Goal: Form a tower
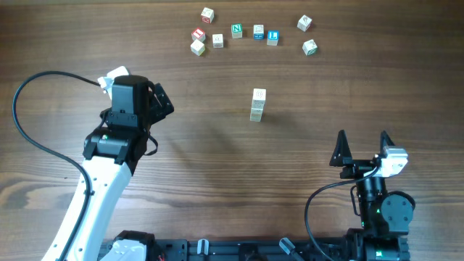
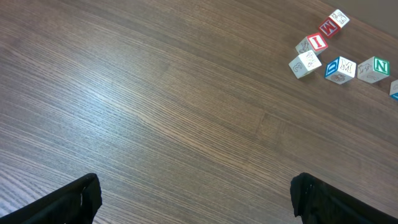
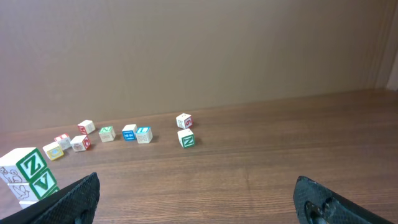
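The left claw (image 1: 164, 102) and the right claw (image 1: 362, 143) both gape wide, holding nothing. The tower (image 1: 258, 105) stands upright ahead and left of the right claw, well apart from both claws. Loose cubes (image 1: 237, 30) lie beyond it. The tower looks light, stiff, smooth and easy to topple. Best grip each added cube by two opposite flat sides.

In the right wrist view, the tower (image 3: 26, 176) is clipped by the left edge, and its lowest cube is partly hidden behind a finger (image 3: 68, 202) of the right gripper (image 3: 198, 206). In the left wrist view, a blue cube (image 2: 394, 89) is cut by the right edge and its letter cannot be read.
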### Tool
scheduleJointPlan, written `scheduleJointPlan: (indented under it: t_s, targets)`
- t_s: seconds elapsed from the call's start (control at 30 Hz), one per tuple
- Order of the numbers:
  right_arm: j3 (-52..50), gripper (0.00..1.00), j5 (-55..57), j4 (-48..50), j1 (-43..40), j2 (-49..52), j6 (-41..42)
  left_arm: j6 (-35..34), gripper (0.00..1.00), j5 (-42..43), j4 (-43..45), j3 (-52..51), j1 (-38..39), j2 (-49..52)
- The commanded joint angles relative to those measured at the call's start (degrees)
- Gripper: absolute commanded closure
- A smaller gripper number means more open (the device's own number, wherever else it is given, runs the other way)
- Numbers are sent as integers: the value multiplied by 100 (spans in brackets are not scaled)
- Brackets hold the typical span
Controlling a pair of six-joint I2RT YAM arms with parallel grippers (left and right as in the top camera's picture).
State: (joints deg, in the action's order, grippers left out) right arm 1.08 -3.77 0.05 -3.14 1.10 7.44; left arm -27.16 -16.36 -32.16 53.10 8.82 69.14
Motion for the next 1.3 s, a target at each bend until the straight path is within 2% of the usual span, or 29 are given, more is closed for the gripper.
scheduleJointPlan:
  t_s: [0.0, 0.43, 0.53, 0.67, 0.8, 0.83, 0.9, 1.03, 1.17, 1.27]
  targets:
    - [-79, 0, 94, 9, 28, -90, 11, -52, 0, 31, 15, 26, -42, -35]
    - [-79, 0, 94, 9, 28, -90, 13, -11, 0, -15, -48, 26, -31, -35]
    - [-79, 0, 94, 9, 28, -90, 13, 168, 0, -396, 79, -179, -31, -299]
    - [-79, 0, 94, 11, 28, -90, 13, 291, 0, -332, 1292, -1451, -52, -1305]
    - [-79, 0, 94, 9, 28, -90, 11, 291, 0, 680, 2975, -3609, -535, -3565]
    - [-79, 0, 94, 9, 28, -90, 15, 293, 0, 887, 3158, -3891, -680, -3963]
    - [-79, 0, 94, 9, 28, -90, 11, 293, 0, 1207, 3353, -4365, -955, -4682]
    - [-79, 0, 94, 11, 28, -90, 11, 302, 0, 1248, 3386, -4975, -1193, -5901]
    - [-79, 0, 94, 9, 28, -90, 11, 409, 0, 1226, 3104, -5276, -1235, -6660]
    - [-79, 0, 94, 9, 28, -90, 11, 660, 0, 1167, 2887, -5276, -1342, -6843]
